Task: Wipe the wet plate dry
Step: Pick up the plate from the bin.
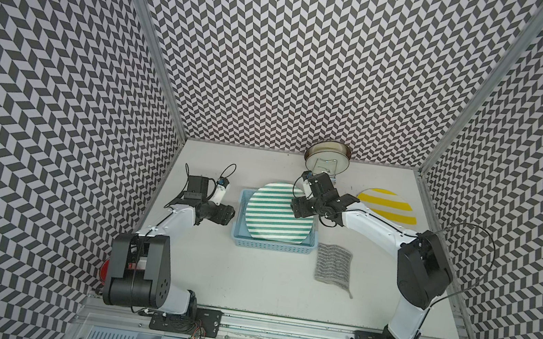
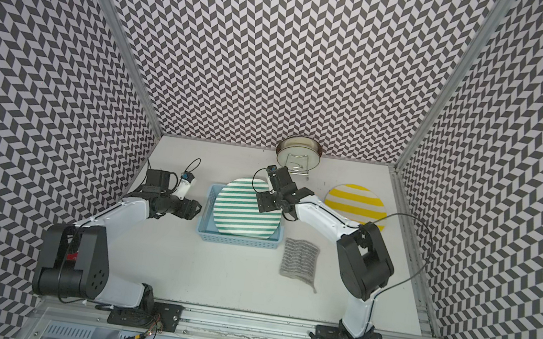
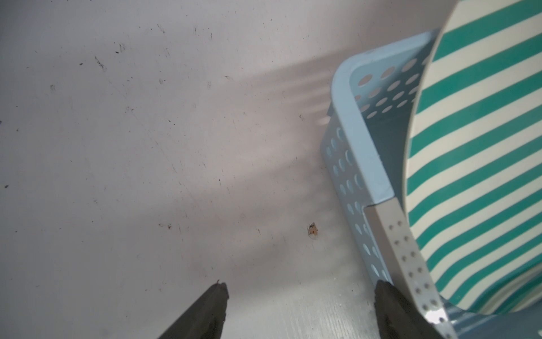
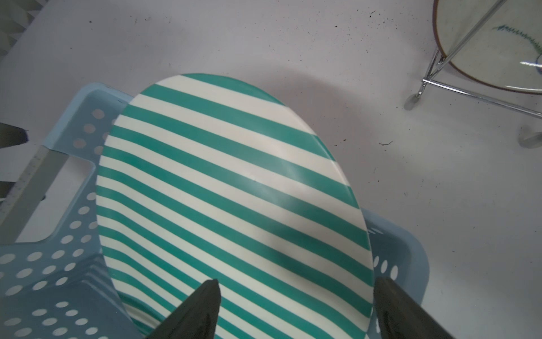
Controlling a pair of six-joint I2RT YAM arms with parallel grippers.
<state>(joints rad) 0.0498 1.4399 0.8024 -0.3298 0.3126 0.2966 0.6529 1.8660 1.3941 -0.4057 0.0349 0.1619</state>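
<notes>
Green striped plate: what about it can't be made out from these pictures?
- Wetness: no drops show on the plate in any view; too fine to see.
- Its resting point in the basket: hidden by the plate itself and the basket wall in both top views.
- Rim under the right pincer: covered by it in both top views.
- Left wrist view: the picture's edge cuts off most of the plate.

Both arms bend at the elbow and reach toward the middle. The left arm (image 1: 169, 219) stretches forward, wrist turned inward, and the left gripper (image 1: 230, 213) is spread wide and empty. The right arm (image 1: 374, 224) leans in from the opposite side. The right gripper (image 1: 297, 208) tilts downward, jaws equally wide, holding nothing.
</notes>
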